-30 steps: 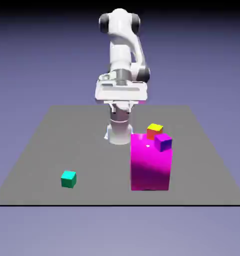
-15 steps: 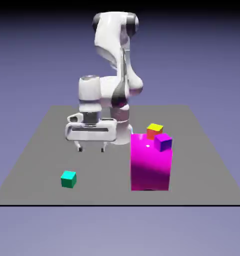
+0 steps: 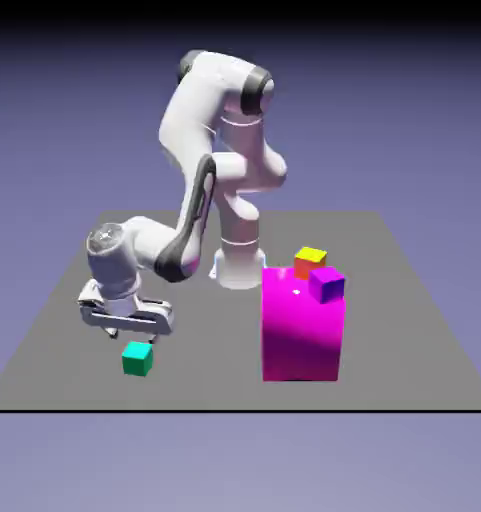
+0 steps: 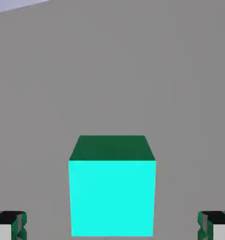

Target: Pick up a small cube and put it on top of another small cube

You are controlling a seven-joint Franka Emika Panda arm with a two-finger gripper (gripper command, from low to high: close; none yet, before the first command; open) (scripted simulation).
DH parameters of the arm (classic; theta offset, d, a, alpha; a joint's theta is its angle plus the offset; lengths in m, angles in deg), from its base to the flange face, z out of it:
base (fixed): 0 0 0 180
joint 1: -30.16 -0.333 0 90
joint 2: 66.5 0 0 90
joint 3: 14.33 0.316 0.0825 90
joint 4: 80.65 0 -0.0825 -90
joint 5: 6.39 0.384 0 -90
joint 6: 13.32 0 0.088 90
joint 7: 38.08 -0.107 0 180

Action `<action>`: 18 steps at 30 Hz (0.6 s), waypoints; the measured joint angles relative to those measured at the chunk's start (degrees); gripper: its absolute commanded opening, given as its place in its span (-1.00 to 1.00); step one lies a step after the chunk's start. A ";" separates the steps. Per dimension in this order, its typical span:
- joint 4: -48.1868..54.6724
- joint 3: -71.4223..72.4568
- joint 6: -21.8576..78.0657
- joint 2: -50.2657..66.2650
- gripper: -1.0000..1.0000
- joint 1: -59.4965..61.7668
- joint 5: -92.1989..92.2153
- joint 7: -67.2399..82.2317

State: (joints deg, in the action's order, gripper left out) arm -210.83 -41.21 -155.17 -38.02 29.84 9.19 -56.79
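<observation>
- The small plain teal-green cube point(image 3: 137, 358) sits on the flat grey tabletop point(image 3: 404, 300), toward the exterior view's left and close to the near edge, with bare grey all around it.
- The white jointed arm point(image 3: 199, 150) bends low, and its claw point(image 3: 127, 338) hovers just above the teal cube, jaws spread wide and gripping nothing.
- In the hand view the teal cube point(image 4: 112, 197) looms large and square-on between the two grey fingertips point(image 4: 9, 226), clear tabletop showing on either side of it, so neither tip touches it.
- That hand view shows only the cube, the tips and grey tabletop point(image 4: 112, 70); the rest appears in the exterior view alone.
- There, well apart toward the exterior view's right, stands a large glossy magenta cylinder point(image 3: 302, 325), smoothly rounded and much bigger than the cube.
- On its top sit a purple cube point(image 3: 327, 285) at the near right and an orange-and-yellow cube point(image 3: 309, 261) just behind it.
- Open tabletop lies between the teal cube and the magenta cylinder.
</observation>
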 measured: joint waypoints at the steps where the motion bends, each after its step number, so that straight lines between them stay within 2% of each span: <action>1: -0.10 1.28 -2.05 2.08 0.00 0.99 1.42 0.93; 2: -0.11 1.44 -2.31 2.34 -1.00 1.11 1.60 1.05; 4: -0.11 1.45 -2.30 2.34 -1.00 1.11 1.64 1.08; 8: 0.28 -3.67 5.91 -5.96 -1.00 -2.83 -3.92 -2.57; 10: 0.29 -3.83 6.17 -6.22 -1.00 -2.96 -4.09 -2.68; 18: 2.81 9.74 20.14 -22.81 -1.00 -18.87 -16.71 15.49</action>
State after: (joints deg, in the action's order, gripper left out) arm -208.03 -31.48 -135.03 -60.83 10.97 -7.52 -41.29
